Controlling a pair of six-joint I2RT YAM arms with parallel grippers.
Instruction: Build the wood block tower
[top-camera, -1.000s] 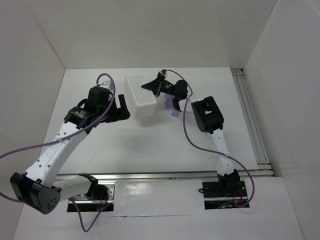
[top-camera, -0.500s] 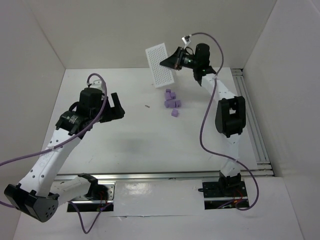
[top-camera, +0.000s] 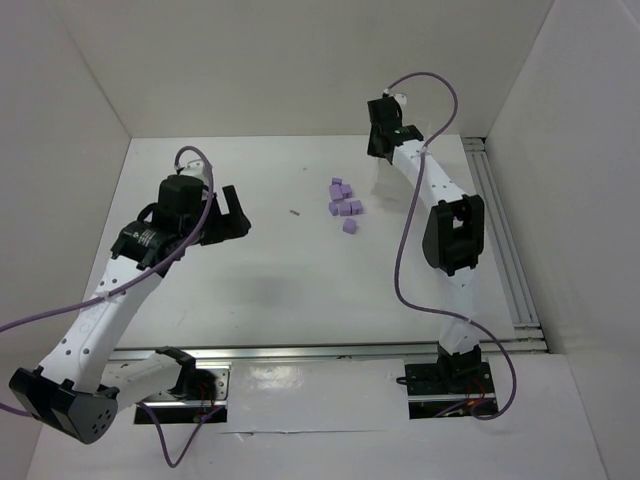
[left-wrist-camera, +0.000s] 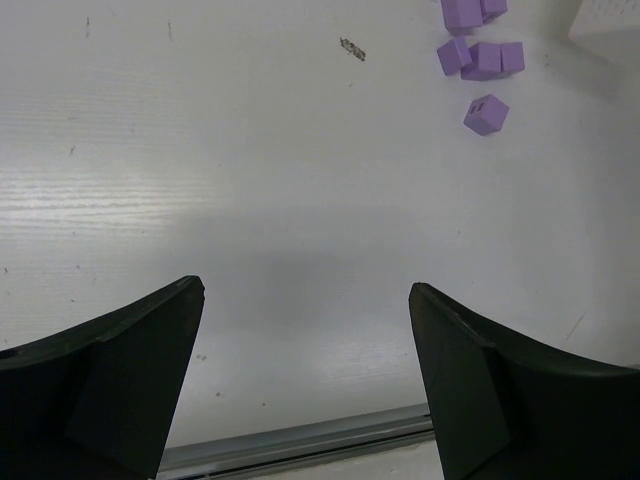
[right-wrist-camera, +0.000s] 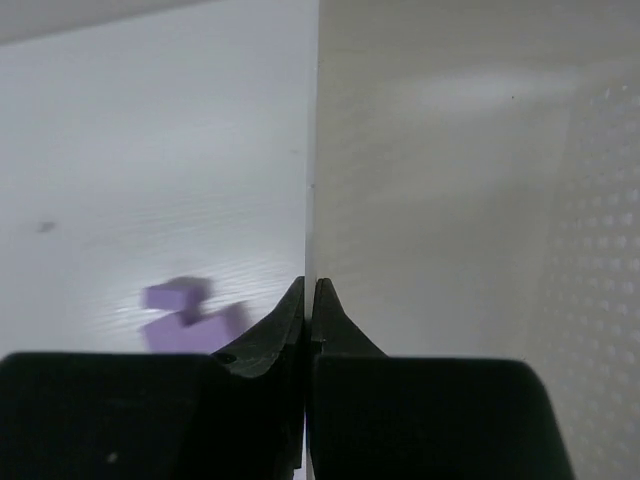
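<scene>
Several wood blocks (top-camera: 342, 203) lie loose at far centre; no tower stands. My left gripper (left-wrist-camera: 305, 290) is spread, empty; my right gripper (right-wrist-camera: 310, 288) is clamped, apparently on the white tray (right-wrist-camera: 450, 200). Next, I must pick one block.

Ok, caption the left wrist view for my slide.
Open left tool above the table; lilac blocks lie clustered at upper right.

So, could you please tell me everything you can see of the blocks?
The blocks are small lilac cubes, matte and sharp-edged, seven in all. They lie loose on the white table toward its far side: three at the back, three side by side before them, one apart at the near end. No tower stands yet; nothing grips them.
</scene>
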